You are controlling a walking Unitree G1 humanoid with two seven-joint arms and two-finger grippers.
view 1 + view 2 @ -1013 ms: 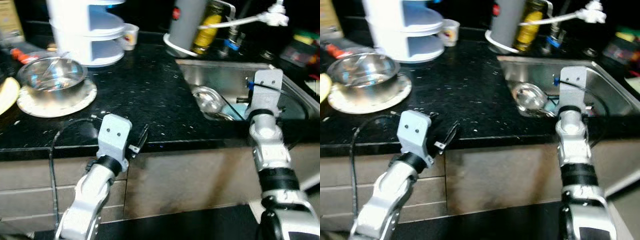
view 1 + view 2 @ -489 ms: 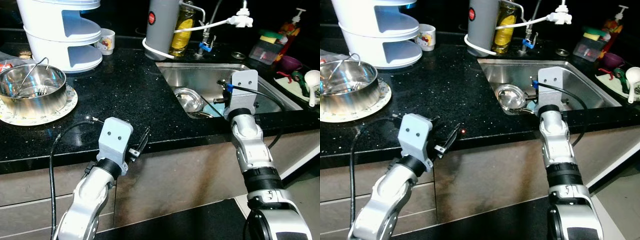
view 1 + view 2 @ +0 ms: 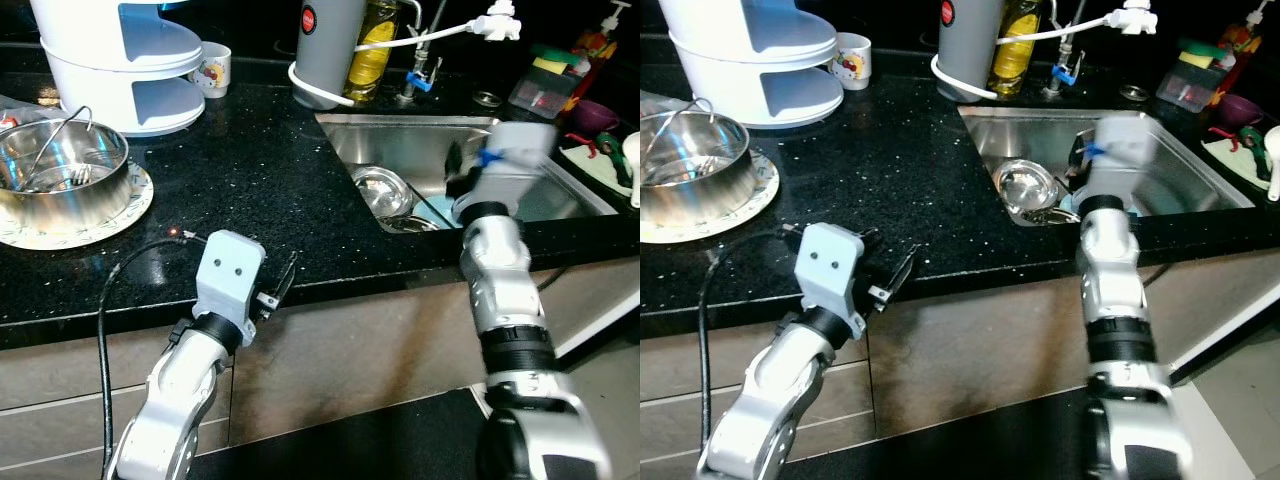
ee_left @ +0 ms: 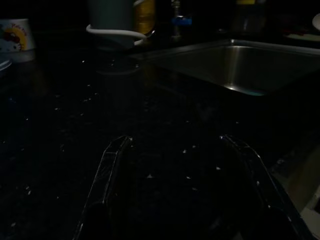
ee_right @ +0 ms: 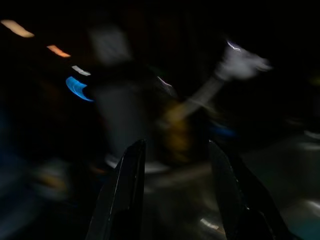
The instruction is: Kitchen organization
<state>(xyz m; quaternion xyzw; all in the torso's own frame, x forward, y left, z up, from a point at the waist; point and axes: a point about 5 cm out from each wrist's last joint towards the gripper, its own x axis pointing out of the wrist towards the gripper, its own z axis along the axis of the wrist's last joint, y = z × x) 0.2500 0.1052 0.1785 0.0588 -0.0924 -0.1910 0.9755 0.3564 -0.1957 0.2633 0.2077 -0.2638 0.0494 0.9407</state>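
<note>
Black bench point(image 3: 250, 190): speckled stone top, holds everything; front edge nearest the robot.
Left gripper point(image 3: 283, 283): low at the bench's front edge, just over the lip; fingers point(image 4: 107, 170) apart with bare stone between them, holding nothing. Same spot as half a second ago.
Right gripper point(image 5: 175, 187): up over the front rim of the sink; fingers apart, nothing between. Wrist housing is smeared by motion now where it was sharp half a second ago, and sits a bit higher and further toward the basin.
What changed: only the right arm is moving; head view also shifted slightly, so part of the shift is camera.
Sink point(image 3: 560, 190): steel basin to the right of the bench, beyond the right arm.
Small steel bowl point(image 3: 382, 190): lying in the sink's near-left corner, untouched, apart from both grippers.
Big steel bowl point(image 3: 60, 165): on a patterned plate point(image 3: 115, 215), far left of the bench, wire handle up.
White rack point(image 3: 120, 60): back left, cup point(image 3: 214, 68) beside it.
Grey canister point(image 3: 330, 45): back, by the tap, yellow bottle point(image 3: 372, 45) just beside.
Meaning for task: judged as the right gripper rising empty away from the sink contents; nothing picked up yet, tidying barely begun.
</note>
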